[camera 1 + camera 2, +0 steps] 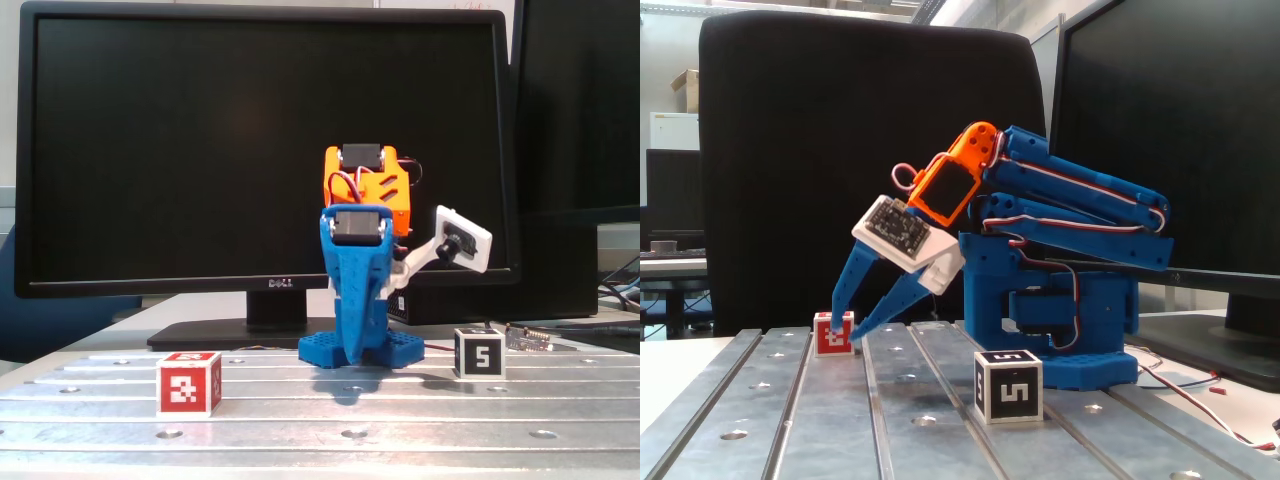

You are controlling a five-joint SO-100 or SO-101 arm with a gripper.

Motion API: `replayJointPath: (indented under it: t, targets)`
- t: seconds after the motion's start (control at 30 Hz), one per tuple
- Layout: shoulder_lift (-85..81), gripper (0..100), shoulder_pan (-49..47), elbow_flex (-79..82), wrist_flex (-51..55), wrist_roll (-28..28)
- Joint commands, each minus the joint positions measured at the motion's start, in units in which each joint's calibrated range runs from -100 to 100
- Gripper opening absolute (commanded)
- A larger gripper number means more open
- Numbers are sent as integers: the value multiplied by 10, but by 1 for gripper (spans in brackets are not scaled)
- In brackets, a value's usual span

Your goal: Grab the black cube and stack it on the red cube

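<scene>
While the blue arm [1060, 260] is folding low over its base [358, 350], the gripper [847, 318] is pointing down at the grooved metal table [400, 415] with its two blue fingers [890, 300] spread apart, gripping nothing. Relative to that base, in a fixed view, the red cube [189, 383] is sitting left and nearer the camera, and the black cube [479, 353] is sitting just right. Behind the base a Dell monitor [200, 150] is standing dark.

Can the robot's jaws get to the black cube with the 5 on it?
Probably yes. The black cube sits alone on the metal table, close to the arm's blue base, with nothing beside or on top of it. The gripper is open, over by the red cube, and would need to swing across.
</scene>
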Motion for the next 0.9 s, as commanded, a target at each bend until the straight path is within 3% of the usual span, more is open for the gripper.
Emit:
replayJointPath:
  t: [0.0, 0.2, 0.57, 0.87]
  targets:
    - [47, 5, -2, -46, -10, 3]
    - [218, 1, 0, -143, -58, 3]
    - [484, 1, -17, -374, 11, -2]
    - [594, 1, -83, -479, 68, -81]
